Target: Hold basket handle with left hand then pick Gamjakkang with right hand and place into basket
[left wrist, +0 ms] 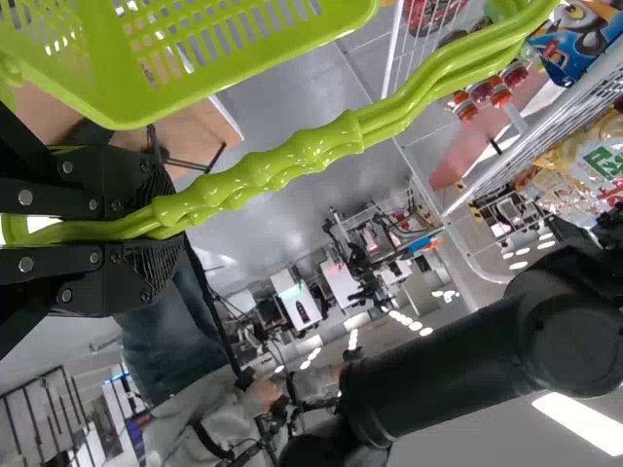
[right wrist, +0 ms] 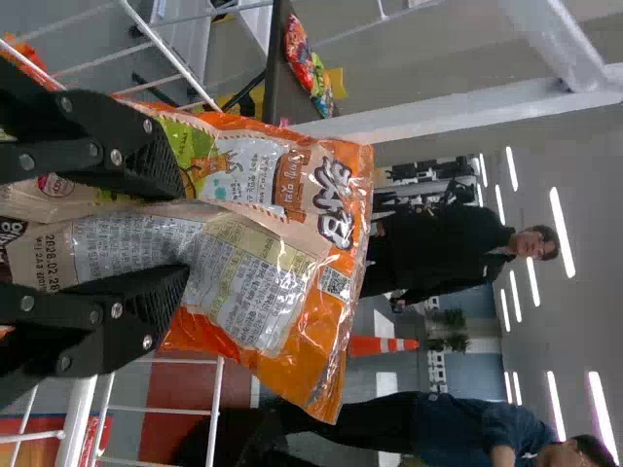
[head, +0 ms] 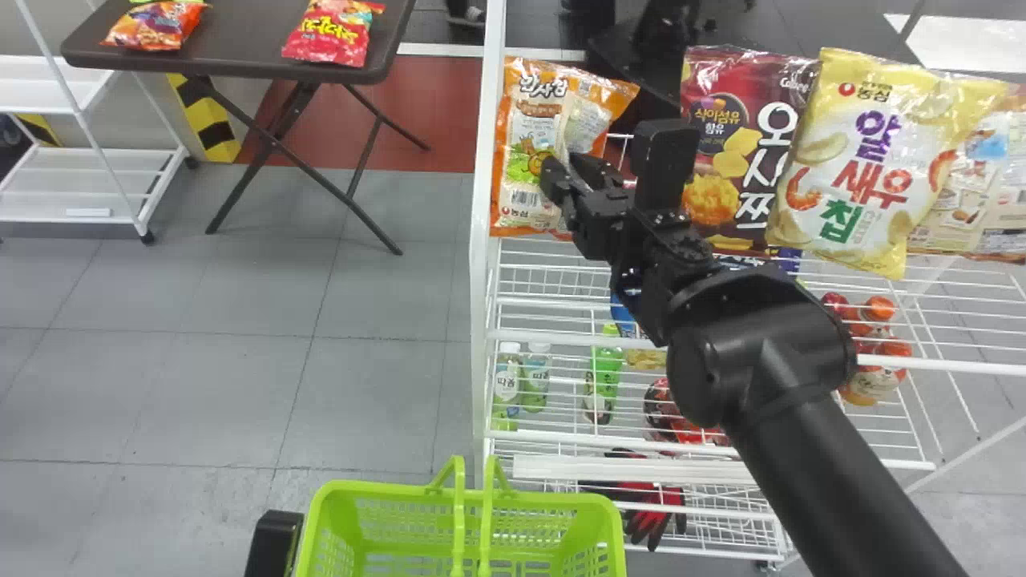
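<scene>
Two black arms enter the head view from the bottom edge. The right one slants up from the lower right to the upper middle, its tool (head: pixel 567 172) pinching a fold of the orange Gamjakkang (head: pixel 521 184) at the left of the snack row on the white rack (head: pixel 478 304). A dark part of the left tool (head: pixel 272 545) sits at the lower left, just beside the green basket (head: pixel 597 513).

The left wrist view shows the left tool (left wrist: pixel 146 229) pressed around the basket's paired handles (left wrist: pixel 292 151). The right wrist view adds an orange-and-white cone (right wrist: pixel 375 345) in its lower middle and small printed panels and a square code on the bag.

Large lettering marks the maroon bag (head: pixel 713 104) and yellow bag (head: pixel 874 160), upper right in the head view; two more packets (head: pixel 156 28) (head: pixel 333 32) lie on the dark worktop (head: pixel 240 64), upper left.
</scene>
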